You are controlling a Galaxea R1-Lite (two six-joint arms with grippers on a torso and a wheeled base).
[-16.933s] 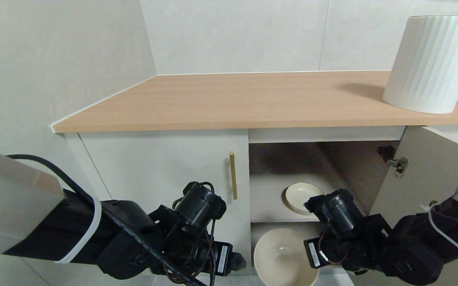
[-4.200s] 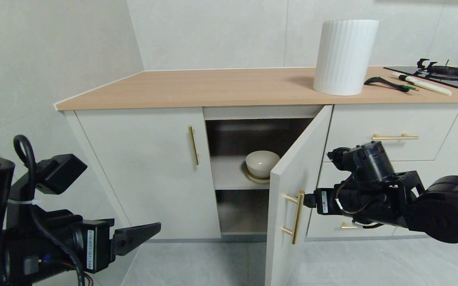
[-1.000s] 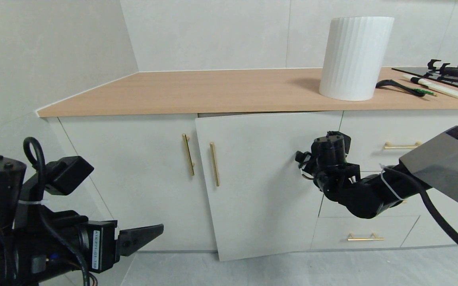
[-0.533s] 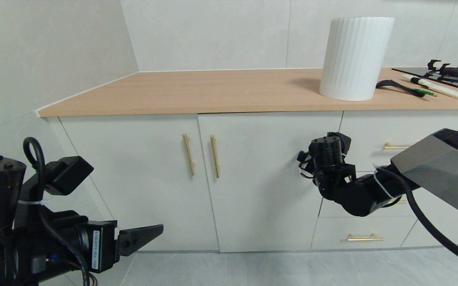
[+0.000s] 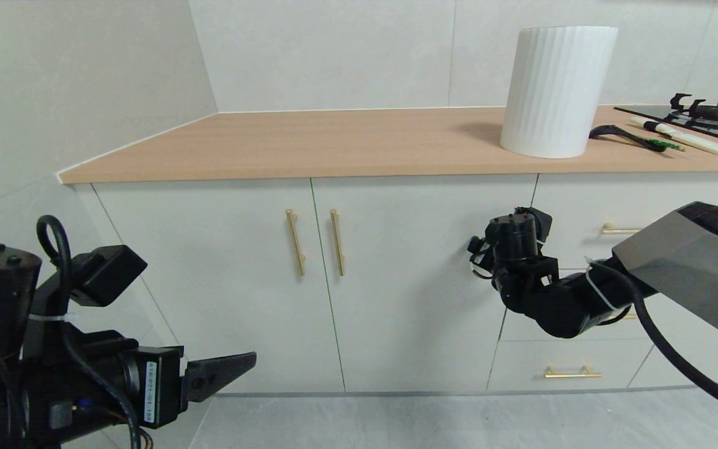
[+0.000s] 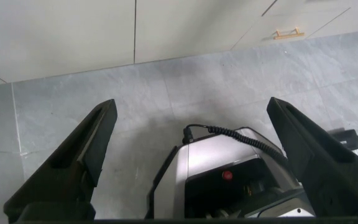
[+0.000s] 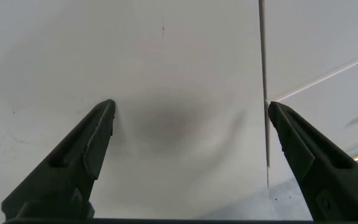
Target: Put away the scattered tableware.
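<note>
Both white cabinet doors stand shut; the right-hand door (image 5: 415,280) has a gold handle (image 5: 336,242) beside that of the left door (image 5: 293,242). My right gripper (image 7: 190,107) is open, with its fingers facing the door's plain face close up. In the head view its wrist (image 5: 515,249) sits by the door's hinge side. My left gripper (image 6: 191,106) hangs open and empty over the grey floor, low on the left (image 5: 234,365). A black spoon (image 5: 621,134) and a white utensil (image 5: 689,140) lie on the wooden counter (image 5: 334,143).
A tall white ribbed cylinder (image 5: 555,90) stands on the counter. A gas hob (image 5: 708,112) is at the far right. Drawers with gold handles (image 5: 621,229) lie right of the doors. A tiled wall closes off the left side.
The right-hand door, wide open several seconds ago with a bowl on the shelf inside, has swung fully shut against my right gripper. The left arm has moved up and sideways.
</note>
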